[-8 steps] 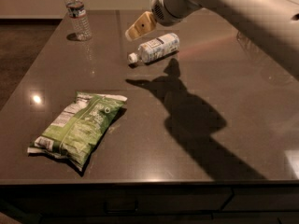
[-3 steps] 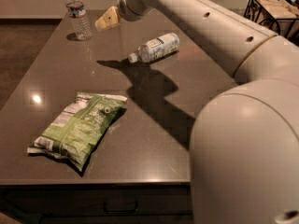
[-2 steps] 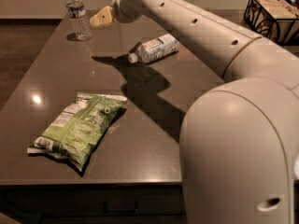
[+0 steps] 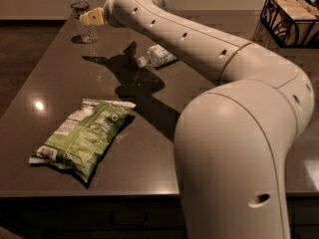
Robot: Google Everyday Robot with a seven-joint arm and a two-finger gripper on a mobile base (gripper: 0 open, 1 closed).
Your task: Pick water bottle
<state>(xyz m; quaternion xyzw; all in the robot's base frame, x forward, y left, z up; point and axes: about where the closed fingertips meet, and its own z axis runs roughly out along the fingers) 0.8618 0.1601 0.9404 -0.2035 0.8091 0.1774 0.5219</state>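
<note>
The water bottle (image 4: 82, 14) stands upright at the far left corner of the dark table (image 4: 149, 148). It is slim, clear and ribbed, with a white cap and a narrow dark label band. My gripper (image 4: 88, 18) is at the end of the long white arm and reaches in from the right at the bottle's mid height, right beside it. Its yellowish fingers (image 4: 92, 17) overlap the bottle's right side. I cannot tell whether they touch it.
A stouter bottle with a large white label (image 4: 157, 56) lies on its side mid-table, partly behind my arm. A green chip bag (image 4: 84, 136) lies at the front left. A black wire basket (image 4: 291, 19) stands at the far right.
My arm has swung left across the table, from above the lying bottle to right beside the standing water bottle. The objects have not moved.
</note>
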